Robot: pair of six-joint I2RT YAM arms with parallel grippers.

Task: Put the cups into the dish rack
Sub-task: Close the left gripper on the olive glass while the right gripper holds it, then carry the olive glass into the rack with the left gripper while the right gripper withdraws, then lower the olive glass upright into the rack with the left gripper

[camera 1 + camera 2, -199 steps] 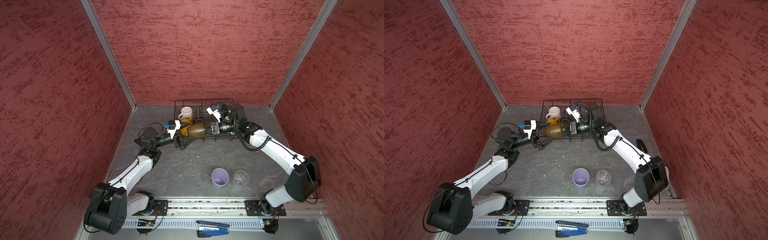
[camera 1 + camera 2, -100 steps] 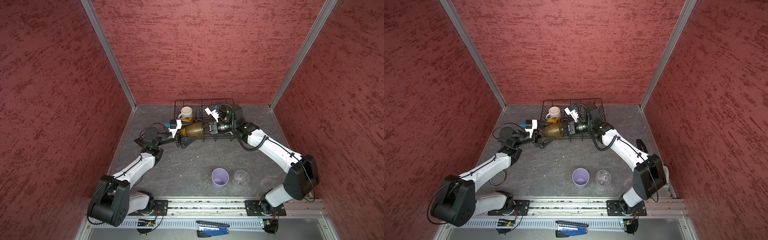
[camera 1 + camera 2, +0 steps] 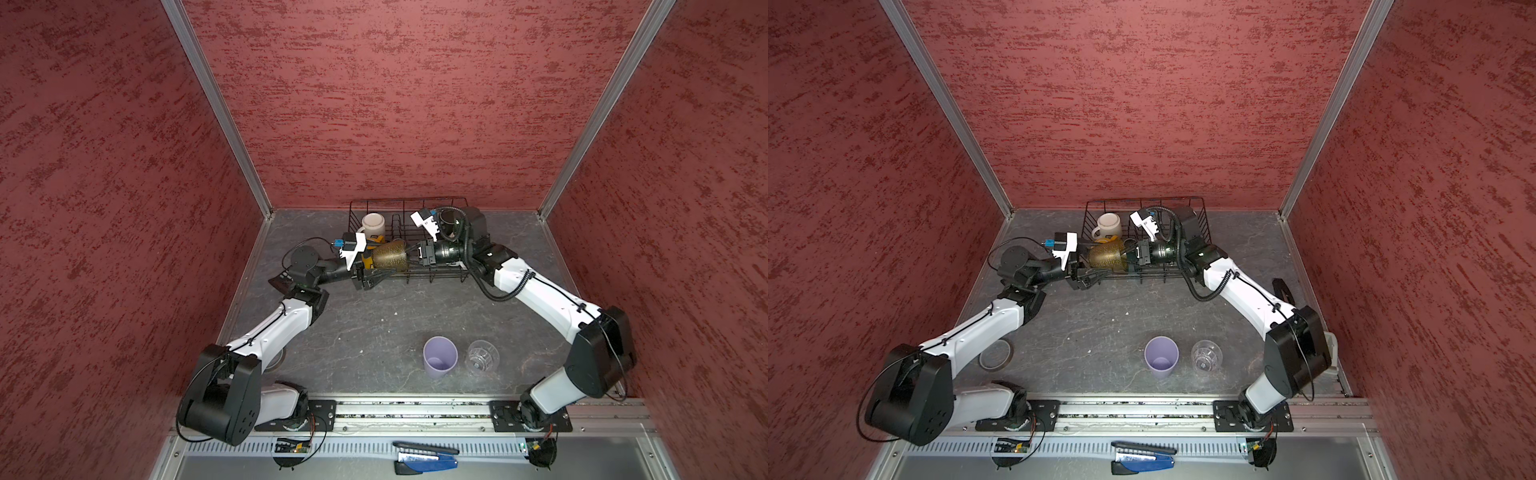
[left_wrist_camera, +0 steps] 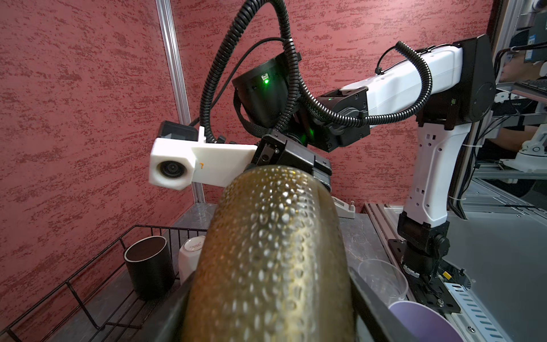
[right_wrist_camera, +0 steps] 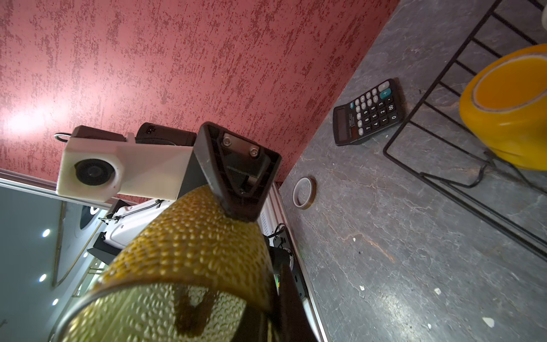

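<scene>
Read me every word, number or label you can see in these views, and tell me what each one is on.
"7", in orange, on the white camera mount.
"0" to "9", "00", "+": keys of the calculator.
Too small to read: the calculator's brand line, and the print on the base of the upturned white cup.

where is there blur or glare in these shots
left wrist view: the olive-brown dimpled tumbler fills the lower middle of the frame, smeared soft at its near end; right wrist view: bright hotspot on the red textured wall, tumbler rim blurred; both top views: sharp, evenly lit
</scene>
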